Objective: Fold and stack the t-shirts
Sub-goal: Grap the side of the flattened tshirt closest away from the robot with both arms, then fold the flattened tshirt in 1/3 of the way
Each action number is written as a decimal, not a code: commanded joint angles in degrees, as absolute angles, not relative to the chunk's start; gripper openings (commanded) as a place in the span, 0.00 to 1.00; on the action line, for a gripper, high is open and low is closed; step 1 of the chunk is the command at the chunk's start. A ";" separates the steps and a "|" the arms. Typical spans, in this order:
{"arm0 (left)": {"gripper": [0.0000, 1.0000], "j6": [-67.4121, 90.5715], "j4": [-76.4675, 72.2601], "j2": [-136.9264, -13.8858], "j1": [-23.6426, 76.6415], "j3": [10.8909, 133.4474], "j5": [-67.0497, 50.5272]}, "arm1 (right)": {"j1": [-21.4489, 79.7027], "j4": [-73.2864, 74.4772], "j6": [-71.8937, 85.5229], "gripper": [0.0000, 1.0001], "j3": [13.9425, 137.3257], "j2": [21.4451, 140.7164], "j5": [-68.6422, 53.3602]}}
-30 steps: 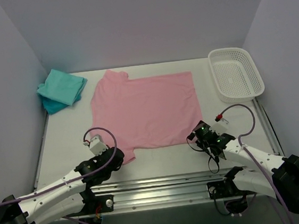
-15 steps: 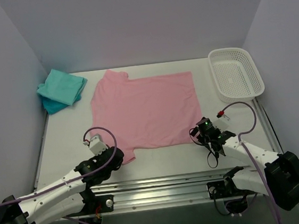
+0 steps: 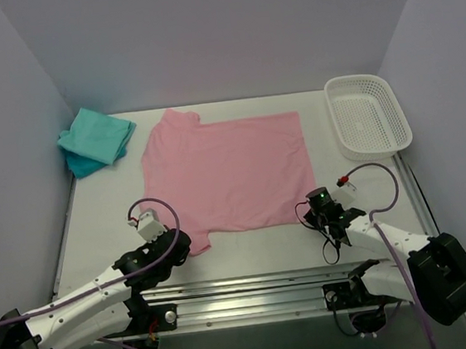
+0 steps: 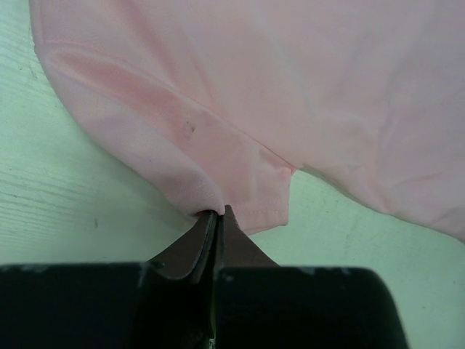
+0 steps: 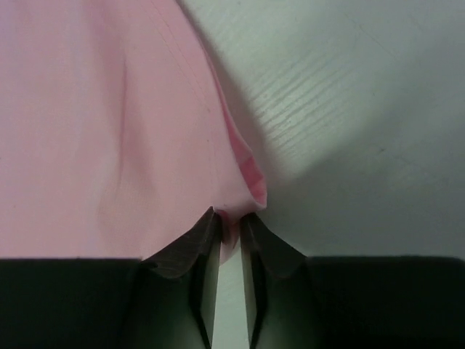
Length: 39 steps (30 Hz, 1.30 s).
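**Pink shirt** [image 3: 228, 171] lies spread flat across the middle of the tabletop [image 3: 104, 213]. Folded teal shirts [image 3: 96, 139] sit at the far left corner, and the basket [image 3: 400, 123] sits at the far right. Left fingers [image 4: 216, 215] are closed on the hem of the near sleeve. Right fingers [image 5: 216, 224] pinch the near corner of the bottom hem, with a sliver of pink cloth between their tips.

Compared with one second ago, the right arm has advanced from just short of the hem to the corner itself. The left arm and the shirt's outline are practically unchanged.

Both near points now appear secured, so the first fold, carrying the near side toward the far side, can probably begin. No fold is made yet.
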<state>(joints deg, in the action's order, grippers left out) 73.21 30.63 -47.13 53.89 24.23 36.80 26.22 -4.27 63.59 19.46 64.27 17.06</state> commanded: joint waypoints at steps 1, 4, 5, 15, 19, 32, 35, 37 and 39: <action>0.02 72.42 30.94 -46.32 53.53 24.52 37.71 | 26.01 -0.97 65.21 0.12 18.19 63.02 16.44; 0.02 72.68 31.03 -45.88 53.53 24.26 37.71 | 26.28 1.83 65.92 0.00 17.67 60.13 16.79; 0.02 72.69 31.11 -45.79 53.44 24.26 37.79 | 26.37 2.80 65.92 0.00 17.40 58.99 17.05; 0.02 72.69 37.07 -43.16 53.53 27.15 39.11 | 27.86 14.75 66.09 0.00 20.21 44.84 19.07; 0.02 72.34 41.12 -39.47 53.44 28.74 40.68 | 28.21 18.63 66.09 0.00 21.27 40.88 20.12; 0.02 58.90 35.70 -47.09 47.21 39.81 40.35 | 27.95 11.87 61.09 0.00 27.15 49.47 21.36; 0.02 54.94 31.56 -51.31 43.61 42.26 37.62 | 27.60 9.07 59.68 0.00 28.82 54.22 22.06; 0.02 52.14 28.24 -53.78 41.84 43.41 35.34 | 27.25 7.83 58.80 0.00 30.49 57.56 22.50; 0.02 50.89 26.81 -57.99 39.47 45.43 33.67 | 26.90 6.77 57.75 0.00 31.99 60.63 23.20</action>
<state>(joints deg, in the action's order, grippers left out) 56.62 33.78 -54.37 42.04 41.08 36.97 27.49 9.85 60.16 28.23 57.49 19.86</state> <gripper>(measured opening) 0.033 0.007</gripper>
